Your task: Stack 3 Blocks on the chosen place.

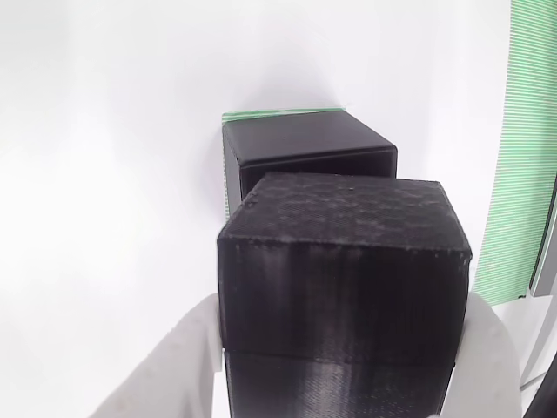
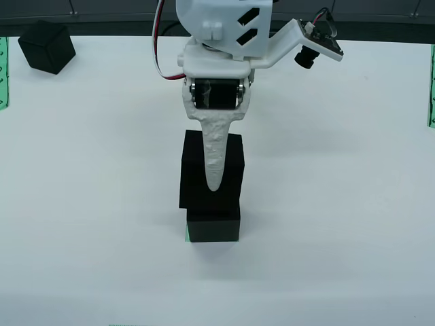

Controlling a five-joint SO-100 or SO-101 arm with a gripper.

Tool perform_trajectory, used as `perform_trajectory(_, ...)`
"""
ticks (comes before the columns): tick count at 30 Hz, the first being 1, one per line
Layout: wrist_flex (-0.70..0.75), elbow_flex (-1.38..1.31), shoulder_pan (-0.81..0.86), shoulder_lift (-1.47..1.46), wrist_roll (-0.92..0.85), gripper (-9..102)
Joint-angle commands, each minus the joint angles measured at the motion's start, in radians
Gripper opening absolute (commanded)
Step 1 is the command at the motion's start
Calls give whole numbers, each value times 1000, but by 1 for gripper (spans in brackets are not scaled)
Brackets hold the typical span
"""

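In the view riding on the pincer (image 1: 344, 348), it clamps the hexagon-textured block (image 1: 344, 261) just short of the smooth block (image 1: 309, 144) on the striped patch (image 1: 278, 112). From above, overlap looks partial; letting go could topple it. Third block (image 2: 46, 46) waits far off on the worktop (image 2: 340, 204).

Matte black cube (image 1: 344, 270) — hexagon-textured top

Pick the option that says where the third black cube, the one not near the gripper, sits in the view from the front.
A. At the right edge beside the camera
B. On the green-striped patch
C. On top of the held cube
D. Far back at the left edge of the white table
D: the third black cube sits alone at the back left of the white table, far from the white two-finger gripper, which holds another black cube over the cube on the green-striped patch.
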Motion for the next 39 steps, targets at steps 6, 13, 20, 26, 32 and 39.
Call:
perform_trajectory(6, 3, -43, -38, -14, 17, 24)
perform_trajectory(13, 3, 3, -34, -15, 18, 24)
perform_trajectory(20, 3, 12, -11, -14, 15, 24)
perform_trajectory(26, 3, 25, 9, -14, 5, 24)
perform_trajectory(32, 3, 34, 23, 32, 2, 24)
perform_trajectory(39, 3, 61, 23, 38, 2, 24)
